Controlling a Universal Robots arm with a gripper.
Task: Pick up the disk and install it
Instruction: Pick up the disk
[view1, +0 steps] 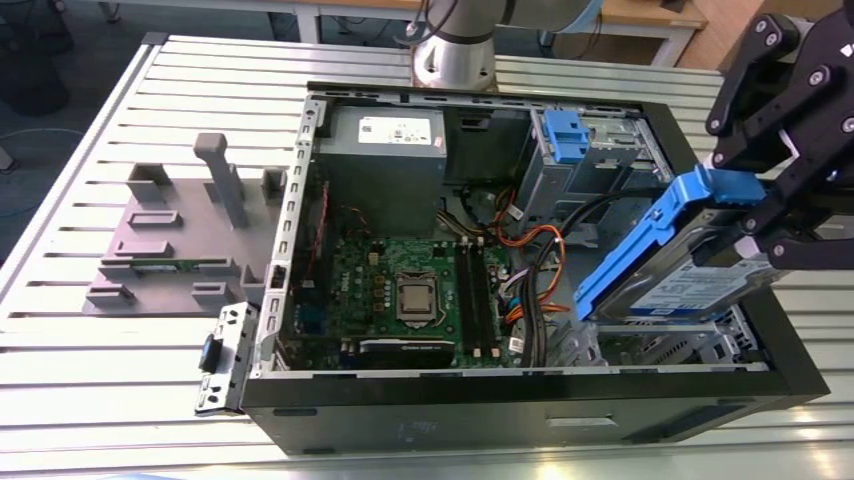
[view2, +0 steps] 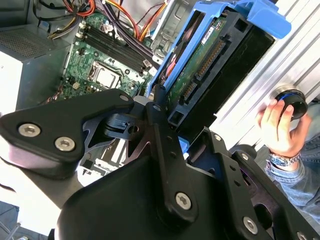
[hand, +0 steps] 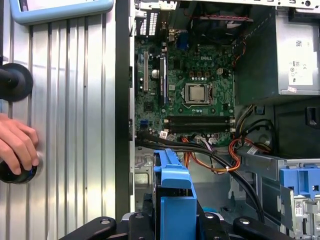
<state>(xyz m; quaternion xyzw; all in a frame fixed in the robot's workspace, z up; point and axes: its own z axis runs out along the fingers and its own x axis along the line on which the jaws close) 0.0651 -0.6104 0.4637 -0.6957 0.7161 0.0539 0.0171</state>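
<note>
step: install | claw (view1: 781, 215) is clamped on the disk (view1: 694, 285), held tilted above the computer case (view1: 441, 415) | next: alignment with the drive bay is needed

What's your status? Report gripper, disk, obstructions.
Gripper shut on disk. Disk tilted above open computer case, not seated. Cables lie in the case beside it. Person's hand on a knob outside.

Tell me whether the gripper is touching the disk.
Touching. In the second wrist view the gripper is clamped on the disk at its lower end; the exterior view shows the disk held tilted above the case.
</note>
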